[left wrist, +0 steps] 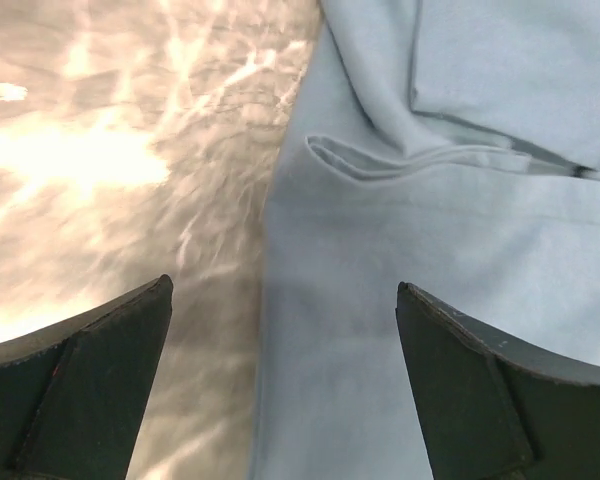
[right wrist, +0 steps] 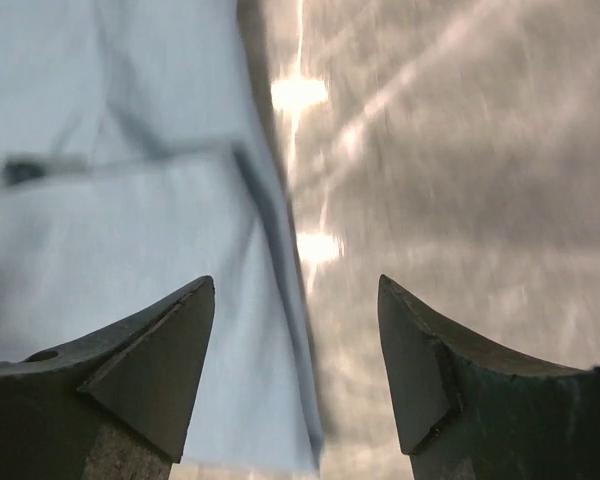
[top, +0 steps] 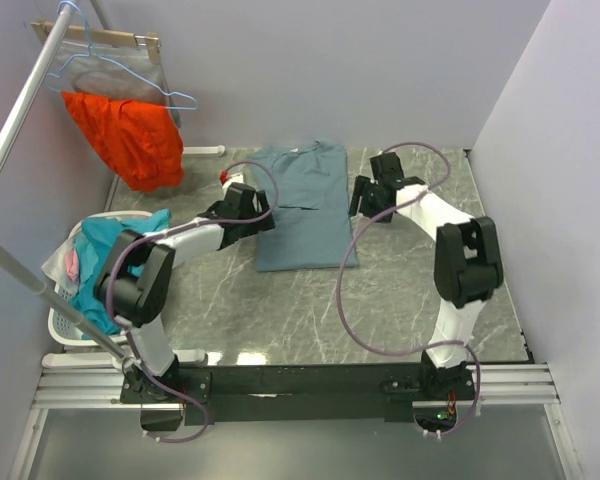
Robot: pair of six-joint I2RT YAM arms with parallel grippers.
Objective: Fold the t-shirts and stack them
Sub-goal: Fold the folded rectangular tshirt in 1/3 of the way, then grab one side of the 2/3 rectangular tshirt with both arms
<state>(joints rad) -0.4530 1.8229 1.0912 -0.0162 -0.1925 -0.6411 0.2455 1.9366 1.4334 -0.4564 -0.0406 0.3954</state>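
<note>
A slate-blue t-shirt (top: pixel 305 205) lies flat on the grey marble table, its sides folded in to a long rectangle, neck at the far end. My left gripper (top: pixel 262 215) is open and empty at the shirt's left edge. In the left wrist view its fingers (left wrist: pixel 470 380) straddle that edge, with the shirt (left wrist: pixel 430 260) and a folded sleeve ahead. My right gripper (top: pixel 364 195) is open and empty at the shirt's right edge. In the right wrist view the shirt's edge (right wrist: pixel 280 300) runs between the fingers (right wrist: pixel 160 350).
A white laundry basket (top: pixel 65 325) with teal and pink clothes stands at the left. A bright orange garment (top: pixel 130 135) hangs from a blue hanger on the rail (top: pixel 20 120) at the far left. Walls close in the back and right.
</note>
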